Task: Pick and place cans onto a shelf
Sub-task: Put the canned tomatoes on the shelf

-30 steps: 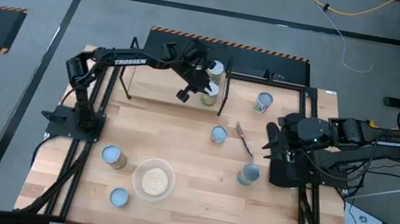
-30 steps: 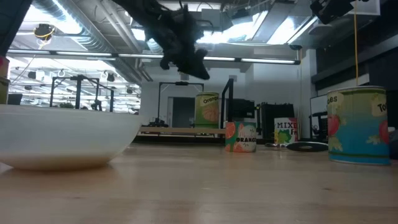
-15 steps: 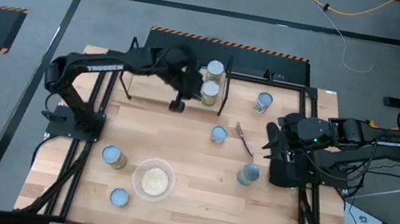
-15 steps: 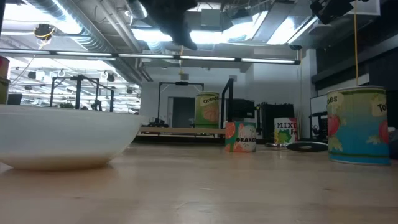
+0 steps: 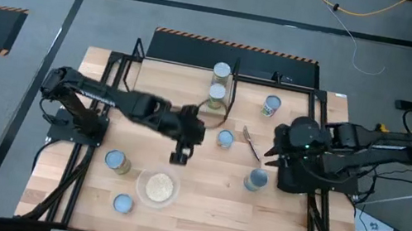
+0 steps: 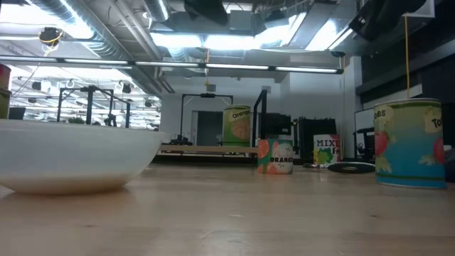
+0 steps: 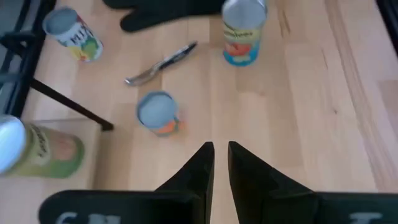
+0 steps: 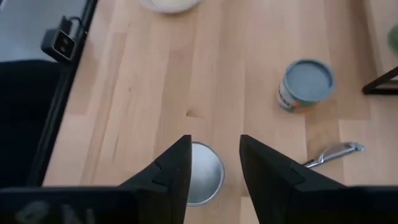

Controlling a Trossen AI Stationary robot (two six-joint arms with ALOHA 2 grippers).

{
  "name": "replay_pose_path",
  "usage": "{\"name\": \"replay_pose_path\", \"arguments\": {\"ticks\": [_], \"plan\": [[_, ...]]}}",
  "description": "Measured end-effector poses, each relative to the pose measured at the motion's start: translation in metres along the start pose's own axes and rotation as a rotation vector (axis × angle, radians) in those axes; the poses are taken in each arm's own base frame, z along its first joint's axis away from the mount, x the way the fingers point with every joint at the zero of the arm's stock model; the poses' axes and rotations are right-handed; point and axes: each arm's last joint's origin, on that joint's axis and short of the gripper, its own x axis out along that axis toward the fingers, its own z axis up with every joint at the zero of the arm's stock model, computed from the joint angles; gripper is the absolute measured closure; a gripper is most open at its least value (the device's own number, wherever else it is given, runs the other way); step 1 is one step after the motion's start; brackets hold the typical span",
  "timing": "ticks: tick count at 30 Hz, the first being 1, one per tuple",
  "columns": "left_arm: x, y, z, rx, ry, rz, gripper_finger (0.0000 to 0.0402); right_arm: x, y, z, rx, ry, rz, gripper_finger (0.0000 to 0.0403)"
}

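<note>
Wooden tabletop (image 5: 199,207) is sitting on a grey floor with striped tape marks. Going left to right: two cans (image 5: 116,161) (image 5: 122,203) are standing near the front left, beside a clear bowl (image 5: 158,185) of pale grain. Left gripper (image 5: 179,158) is hanging over bare wood just behind the bowl; its fingers (image 7: 198,169) are showing a narrow slit between them, nothing in it, nearly closed. Shelf (image 5: 169,84) is standing at the back, with two cans (image 5: 221,72) (image 5: 216,95) at its right end. One can (image 5: 225,139) is standing mid-table, a spoon (image 5: 251,142) lying just beside it, another can (image 5: 271,105) farther back. Right gripper (image 5: 277,144) is hovering above a silver-topped can (image 5: 256,179) near the right edge; its fingers (image 8: 172,169) are standing apart, gripping nothing, the can top (image 8: 205,180) showing between them.
</note>
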Motion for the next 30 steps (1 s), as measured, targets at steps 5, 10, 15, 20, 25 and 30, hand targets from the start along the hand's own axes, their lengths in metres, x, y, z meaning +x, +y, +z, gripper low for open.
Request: {"name": "replay_pose_path", "arguments": {"ticks": [5, 10, 15, 20, 25, 30], "plan": [[-0.008, -0.033, 0.0, -0.013, -0.043, 0.019, 0.0362, 0.019, -0.001, 0.003, 0.003, 0.081, -0.01, 0.0263], [-0.014, -0.055, -0.004, -0.007, -0.062, 0.038, 0.0362, 0.039, -0.003, 0.005, -0.019, 0.161, -0.016, 0.0263], [-0.019, -0.069, -0.006, -0.022, -0.078, 0.052, 0.0362, 0.059, -0.005, 0.004, -0.055, 0.259, -0.021, 0.0263], [-0.023, -0.077, -0.008, -0.036, -0.092, 0.069, 0.0362, 0.079, -0.007, 0.004, -0.093, 0.341, -0.021, 0.0263], [-0.025, -0.082, -0.009, -0.026, -0.095, 0.06, 0.0362, 0.098, -0.008, 0.002, -0.1, 0.414, -0.023, 0.0263], [-0.025, -0.083, -0.01, -0.024, -0.096, 0.059, 0.0362, 0.113, -0.01, -0.001, -0.132, 0.472, -0.018, 0.0263]]}}
